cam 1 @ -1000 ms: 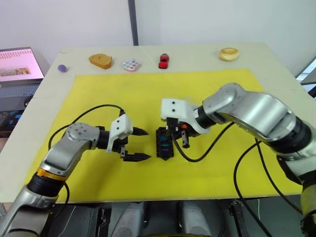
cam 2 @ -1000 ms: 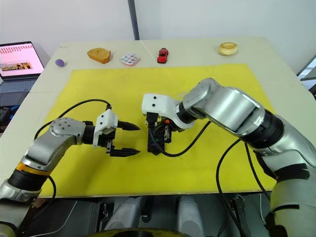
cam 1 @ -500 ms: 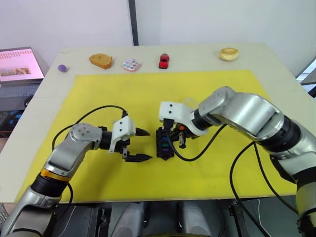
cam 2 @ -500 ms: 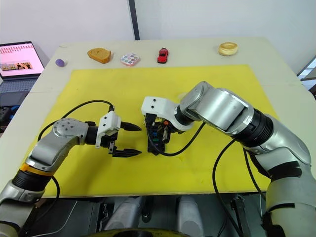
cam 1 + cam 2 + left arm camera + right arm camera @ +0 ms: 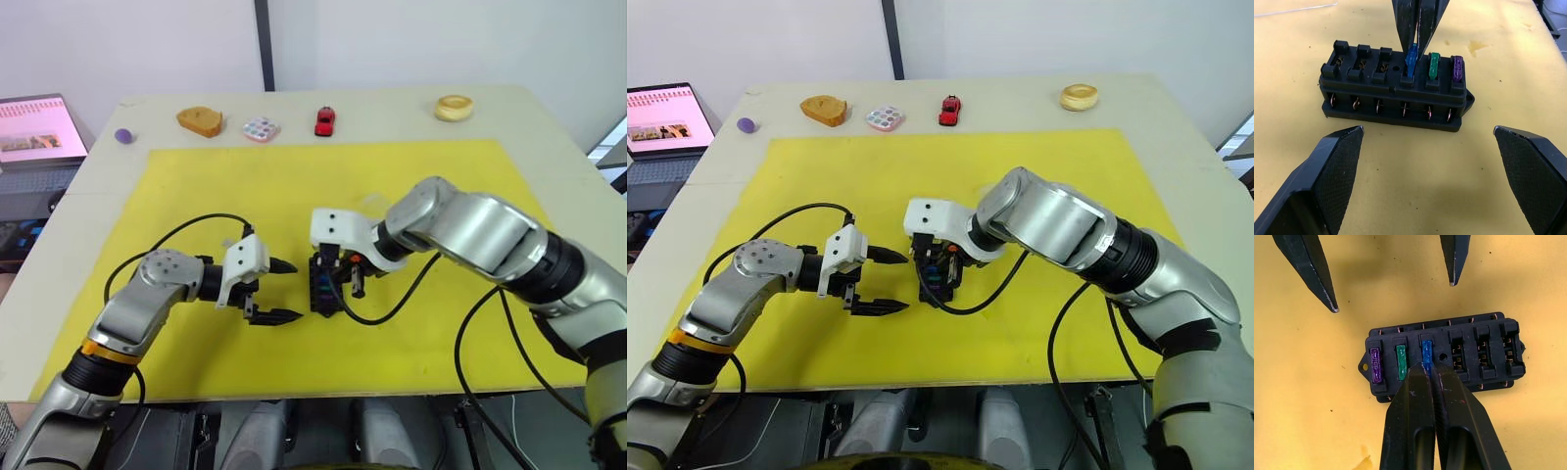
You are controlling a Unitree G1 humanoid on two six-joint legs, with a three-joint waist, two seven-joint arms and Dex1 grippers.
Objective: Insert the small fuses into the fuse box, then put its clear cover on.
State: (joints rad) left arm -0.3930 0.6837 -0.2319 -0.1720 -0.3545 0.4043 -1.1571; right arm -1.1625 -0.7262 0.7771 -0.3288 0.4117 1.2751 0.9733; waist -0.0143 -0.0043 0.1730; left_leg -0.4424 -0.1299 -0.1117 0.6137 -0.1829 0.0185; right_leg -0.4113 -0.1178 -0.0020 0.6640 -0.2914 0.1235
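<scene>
Your fuse box lies on the yellow mat near the middle of the surface. Three slots filled, side by side at one end: purple fuse, green fuse, blue fuse; the other three slots stand open. Your right tool is pinched narrow on the blue fuse, tips down at the box top. Your left tool sits at the box's 9 o'clock, fingers spread wide, holding nothing, apart from the box. At 12 o'clock on the far edge: toy car, pastel tile
</scene>
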